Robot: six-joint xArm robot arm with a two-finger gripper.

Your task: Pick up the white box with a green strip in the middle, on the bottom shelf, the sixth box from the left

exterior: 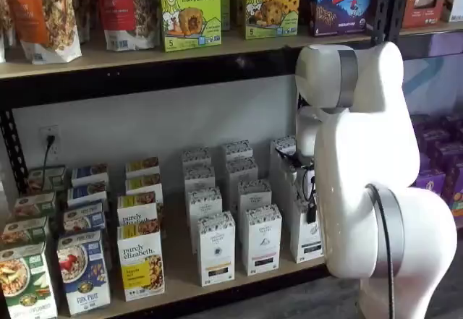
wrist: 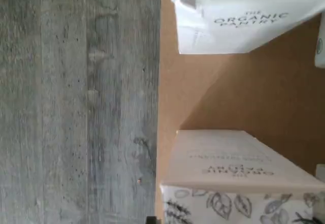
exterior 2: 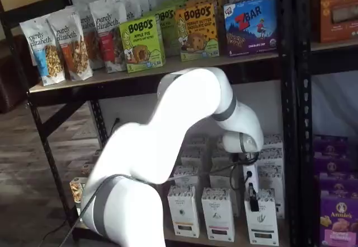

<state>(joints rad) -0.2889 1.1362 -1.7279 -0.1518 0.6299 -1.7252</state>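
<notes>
The white box point(exterior 2: 262, 223) stands at the right end of the front row of white cartons on the bottom shelf point(exterior 2: 240, 237); a dark band runs low on its front. In a shelf view the arm partly hides this box point(exterior: 304, 241). My gripper point(exterior 2: 253, 197) hangs just above and in front of its top, and also shows in a shelf view point(exterior: 309, 205). Only dark finger parts show, side-on, with no gap visible. The wrist view shows two white Organic Pantry cartons point(wrist: 244, 21) point(wrist: 228, 165) on the tan board point(wrist: 254, 92); I cannot tell which is the target.
More white cartons point(exterior: 215, 250) point(exterior: 260, 241) stand in rows left of the target. Colourful cereal boxes point(exterior: 141, 262) fill the shelf's left part. The higher shelf point(exterior: 181, 51) holds Bobo's boxes and granola bags. A black rack post point(exterior 2: 288, 118) stands right of the target. Grey floor point(wrist: 76, 102) lies below.
</notes>
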